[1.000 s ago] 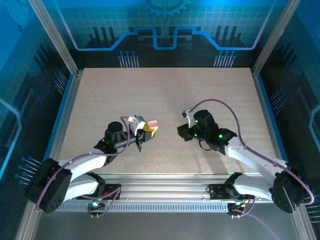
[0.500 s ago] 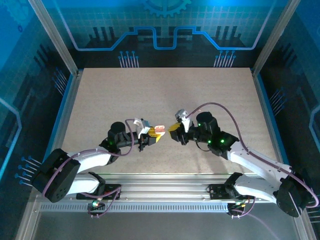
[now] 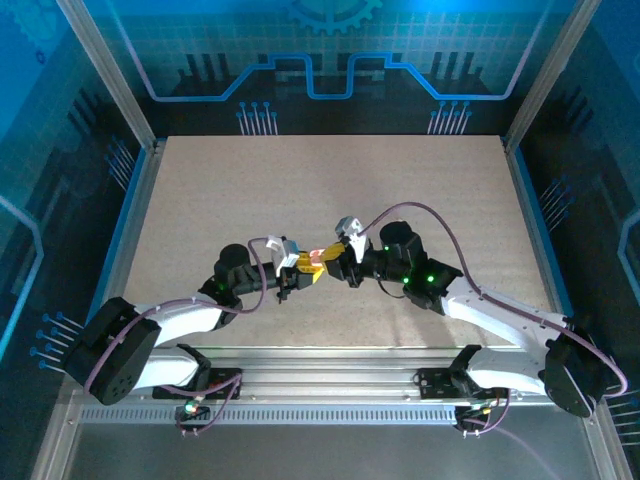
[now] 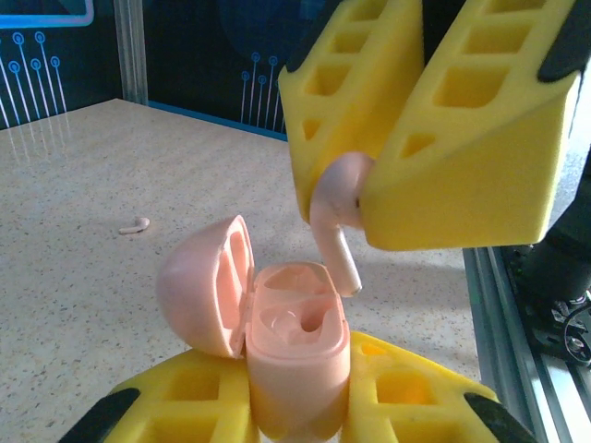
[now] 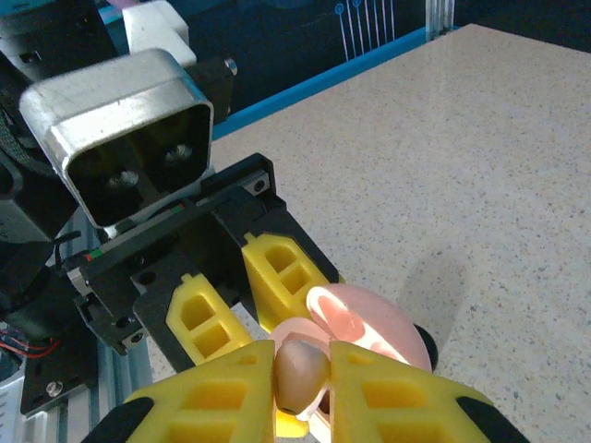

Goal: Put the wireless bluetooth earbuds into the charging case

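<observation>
Charging case [image 4: 295,369]: pink, held upright in the left gripper [image 4: 300,411], yellow fingers clamped on both sides of its lower body. Lid [image 4: 208,286] is hinged open to the left. The moulded sockets are visible inside and both look empty.

Right gripper [image 4: 355,198] comes in from above, jaws closed on a pink earbud [image 4: 334,226]. Bud end is pinched between the fingers and the stem points down. The stem tip sits right at the case's right rim and isn't seated; can't tell if it's touching.

Right wrist view agrees: earbud [image 5: 300,369] squeezed between the fingertips, open case lid [image 5: 365,323] directly beyond them.

Second earbud [image 4: 135,225] lies loose on the counter [image 4: 74,166], well apart from the case.

In the top view, the left gripper [image 3: 305,266] and right gripper [image 3: 330,262] meet tip to tip at the centre.

Compared with a second ago:
- The grippers were well apart then, with the right arm pulled back to the right side.
- Half a second ago the gap was about halved; now it's closed.
- The left arm shifted slightly right early on and has held since.
</observation>
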Robot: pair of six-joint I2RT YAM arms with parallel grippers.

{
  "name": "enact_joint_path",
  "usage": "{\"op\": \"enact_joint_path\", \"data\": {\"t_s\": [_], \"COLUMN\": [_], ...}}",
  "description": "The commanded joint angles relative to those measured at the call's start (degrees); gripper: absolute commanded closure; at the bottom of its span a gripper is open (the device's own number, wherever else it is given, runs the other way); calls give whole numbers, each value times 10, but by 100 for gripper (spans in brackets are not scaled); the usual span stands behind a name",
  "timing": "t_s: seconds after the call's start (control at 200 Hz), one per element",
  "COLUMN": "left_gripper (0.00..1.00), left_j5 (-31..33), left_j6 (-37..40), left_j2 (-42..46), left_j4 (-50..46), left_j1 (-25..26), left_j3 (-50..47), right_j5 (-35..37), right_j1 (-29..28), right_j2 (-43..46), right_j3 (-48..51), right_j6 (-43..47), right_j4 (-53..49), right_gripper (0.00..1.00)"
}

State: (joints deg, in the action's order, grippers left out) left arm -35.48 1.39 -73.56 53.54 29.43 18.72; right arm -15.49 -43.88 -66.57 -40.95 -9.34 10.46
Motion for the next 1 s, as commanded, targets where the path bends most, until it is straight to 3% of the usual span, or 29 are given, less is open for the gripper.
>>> {"op": "enact_joint_path", "data": {"t_s": [0.0,0.996], "left_gripper": [82,82], "left_j5": [-19,-7], "left_j6": [-11,-14], "left_j2": [5,29], "left_j4": [31,32], "left_j1": [4,5], "left_j3": [12,11], "right_j5": [-1,2], "right_j1": [-8,-10], "right_j2": [-3,-6], "right_j3": [-16,-8], "right_j6": [5,3], "right_j4": [32,1], "right_gripper": [81,79]}}
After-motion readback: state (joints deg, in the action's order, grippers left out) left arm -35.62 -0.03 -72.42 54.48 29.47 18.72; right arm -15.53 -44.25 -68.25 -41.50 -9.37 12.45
